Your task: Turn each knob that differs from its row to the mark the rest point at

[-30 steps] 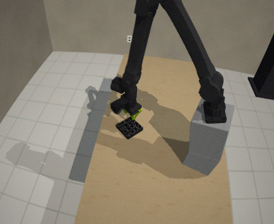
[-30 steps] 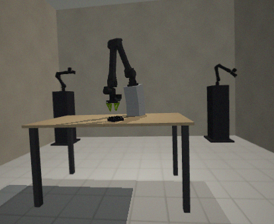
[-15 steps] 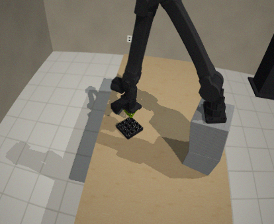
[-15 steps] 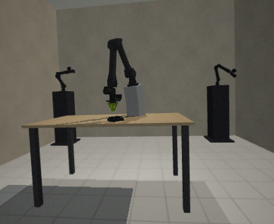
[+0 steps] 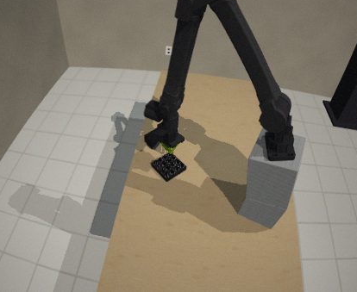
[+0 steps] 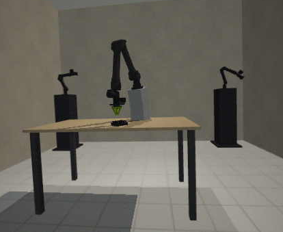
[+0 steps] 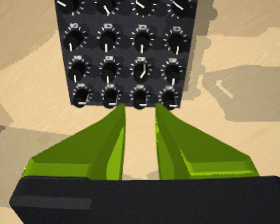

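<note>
Above a wooden counter (image 5: pixel 208 256) (image 6: pixel 100 124), two green fingers (image 5: pixel 170 147) (image 6: pixel 116 110) slightly parted, gripping nothing, one black knob box (image 5: pixel 165 167) (image 6: pixel 119 123) (image 7: pixel 125 56), four knobs per visible row.

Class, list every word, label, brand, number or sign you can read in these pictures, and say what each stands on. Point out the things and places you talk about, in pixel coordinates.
No text can be read for certain.
Knob box (image 5: pixel 171 167) (image 6: pixel 119 123) (image 7: pixel 125 56): pale names printed by the knobs, too small and blurred to quote.
Black pincer (image 5: pixel 170 152) (image 6: pixel 117 114) (image 7: pixel 140 112): no lettering visible.
</note>
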Robot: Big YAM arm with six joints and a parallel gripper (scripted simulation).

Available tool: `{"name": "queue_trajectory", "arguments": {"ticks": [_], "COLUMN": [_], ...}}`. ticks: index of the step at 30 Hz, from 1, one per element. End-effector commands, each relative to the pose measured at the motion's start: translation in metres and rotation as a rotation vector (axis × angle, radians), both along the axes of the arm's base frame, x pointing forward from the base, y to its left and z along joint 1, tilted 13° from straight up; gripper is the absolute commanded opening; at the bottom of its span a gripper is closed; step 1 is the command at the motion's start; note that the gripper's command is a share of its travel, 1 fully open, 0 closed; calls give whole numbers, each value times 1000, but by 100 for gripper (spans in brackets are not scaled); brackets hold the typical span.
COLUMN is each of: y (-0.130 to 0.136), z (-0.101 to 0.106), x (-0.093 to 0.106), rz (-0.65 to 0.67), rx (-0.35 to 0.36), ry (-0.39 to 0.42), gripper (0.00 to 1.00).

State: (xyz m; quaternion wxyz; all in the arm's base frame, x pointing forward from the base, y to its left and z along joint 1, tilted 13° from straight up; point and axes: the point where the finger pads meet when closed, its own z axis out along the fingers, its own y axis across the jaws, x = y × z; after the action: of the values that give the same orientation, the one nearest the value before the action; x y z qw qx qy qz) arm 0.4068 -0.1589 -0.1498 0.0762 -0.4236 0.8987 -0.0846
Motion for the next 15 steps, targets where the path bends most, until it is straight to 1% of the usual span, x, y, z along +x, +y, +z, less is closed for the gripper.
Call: {"name": "queue_trajectory", "arguments": {"ticks": [1,7,12,15], "y": [-4,-4,-4,-5], "z": [9,8,-1,-2], "x": [6,6,4,8], "rz": [1,1,2,1], "rx": [-4,-4,-1,-4], "ry": [-20,-19,-11,-18], "gripper": [19,19,19,19]}}
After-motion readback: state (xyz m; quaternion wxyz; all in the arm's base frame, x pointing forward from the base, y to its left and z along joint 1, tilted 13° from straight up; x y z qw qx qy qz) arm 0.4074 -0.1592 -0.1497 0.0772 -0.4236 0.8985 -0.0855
